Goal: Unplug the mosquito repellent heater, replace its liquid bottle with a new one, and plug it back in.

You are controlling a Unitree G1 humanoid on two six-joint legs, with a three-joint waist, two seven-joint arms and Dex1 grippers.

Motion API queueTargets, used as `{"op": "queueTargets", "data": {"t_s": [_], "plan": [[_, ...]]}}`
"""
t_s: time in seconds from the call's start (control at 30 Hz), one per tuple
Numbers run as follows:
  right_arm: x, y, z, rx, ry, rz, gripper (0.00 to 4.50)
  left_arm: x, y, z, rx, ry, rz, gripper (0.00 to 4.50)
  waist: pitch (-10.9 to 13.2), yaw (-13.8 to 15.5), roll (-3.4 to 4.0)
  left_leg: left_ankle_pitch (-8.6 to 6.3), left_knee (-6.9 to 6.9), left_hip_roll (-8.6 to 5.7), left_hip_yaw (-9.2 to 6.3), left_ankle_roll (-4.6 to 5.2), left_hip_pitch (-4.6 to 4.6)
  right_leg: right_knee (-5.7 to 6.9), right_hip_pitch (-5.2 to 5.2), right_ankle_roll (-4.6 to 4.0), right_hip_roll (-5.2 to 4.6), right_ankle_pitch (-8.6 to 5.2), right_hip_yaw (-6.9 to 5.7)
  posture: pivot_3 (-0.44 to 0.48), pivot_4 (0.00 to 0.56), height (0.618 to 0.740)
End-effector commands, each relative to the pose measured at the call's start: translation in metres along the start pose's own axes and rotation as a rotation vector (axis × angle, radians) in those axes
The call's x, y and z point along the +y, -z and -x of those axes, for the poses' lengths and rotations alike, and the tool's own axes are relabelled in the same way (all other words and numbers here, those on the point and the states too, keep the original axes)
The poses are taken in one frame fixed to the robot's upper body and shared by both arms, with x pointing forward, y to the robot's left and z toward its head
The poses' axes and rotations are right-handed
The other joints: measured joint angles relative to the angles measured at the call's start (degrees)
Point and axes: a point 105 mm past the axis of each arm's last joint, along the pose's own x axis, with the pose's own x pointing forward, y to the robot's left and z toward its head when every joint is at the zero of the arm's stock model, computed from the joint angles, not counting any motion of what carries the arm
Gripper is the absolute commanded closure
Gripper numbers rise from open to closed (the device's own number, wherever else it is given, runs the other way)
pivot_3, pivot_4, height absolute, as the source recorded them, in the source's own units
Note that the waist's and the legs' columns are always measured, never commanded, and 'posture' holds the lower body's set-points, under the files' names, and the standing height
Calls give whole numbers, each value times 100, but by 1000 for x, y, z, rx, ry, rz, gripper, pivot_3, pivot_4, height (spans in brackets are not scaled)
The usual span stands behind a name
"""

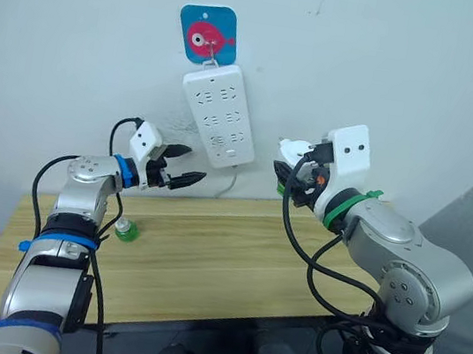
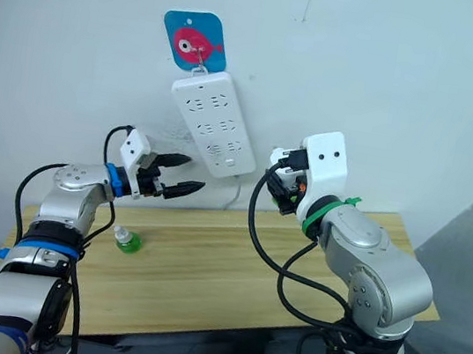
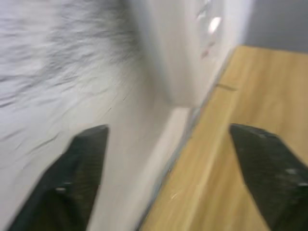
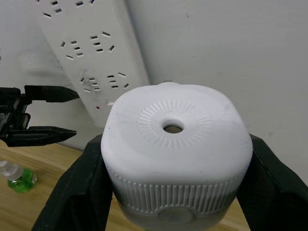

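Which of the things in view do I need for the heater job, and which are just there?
For the job:
- mosquito repellent heater, clamped in the right gripper
- green liquid bottle on the table
- power strip hanging on the wall
- left gripper, open, empty

Just there:
- fish hook plate holding the strip

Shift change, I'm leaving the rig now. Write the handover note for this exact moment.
Right gripper: shut on the mosquito repellent heater, held up near the wall, right of the power strip.
Left gripper: open, empty, raised just left of the strip's lower end.
Green bottle: standing on the wooden table, left side, near the left arm.
Done: heater is unplugged.
Left: plug it back in. Whether the bottle swap has been made cannot be told from here, so check that first.
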Motion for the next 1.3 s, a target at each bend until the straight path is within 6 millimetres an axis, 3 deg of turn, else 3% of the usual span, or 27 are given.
{"op": "queueTargets", "data": {"t_s": [0.03, 0.2, 0.33, 0.43, 0.73, 0.9, 1.3], "plan": [[0, -18, 9, -127, -14, -72, 1533, -39, -29, 27, -163, 68, -87, 0, -4, -39, 9, -1, -1, 2, 5, -1, 1, -1, -3, 0, 0, 0, 5, -193, 135, 740], [0, -16, 11, -170, -34, -250, 1533, -105, -54, 18, -269, 212, 23, 0, 0, 156, 15, -1, 2, 1, -5, -4, -27, -5, -12, 0, -6, 0, -4, -176, 136, 740], [4, -16, 9, -193, -64, -390, 1533, -126, -73, -4, -339, 213, 100, 0, -1, 283, 29, 0, 20, -13, -2, -5, -5, -6, 21, 0, -8, 2, -1, -173, 132, 740], [7, -17, 9, -200, -88, -451, 1533, -130, -82, -18, -377, 196, 128, 0, 1, 307, 33, -1, 13, -13, -5, -2, 39, -25, 69, 2, 0, 0, -9, -173, 132, 740], [16, -19, 8, -200, -117, -525, 1533, -132, -92, -54, -411, 216, 182, 0, -1, 203, 57, -1, 9, -5, -5, -2, 42, -25, 73, 2, 22, -1, -9, -187, 124, 740], [21, -19, 8, -199, -138, -542, 1533, -143, -93, -64, -413, 268, 215, 0, -1, 174, 57, 0, 9, -6, -7, -1, 41, -26, 75, 3, 26, -2, -10, -196, 118, 740], [20, -21, 7, -215, -154, -657, 1533, -140, -103, -69, -478, 205, 252, 0, -2, 161, 58, 0, 9, -8, -6, -1, 38, -30, 76, 8, 34, -5, -8, -199, 117, 740]]}}
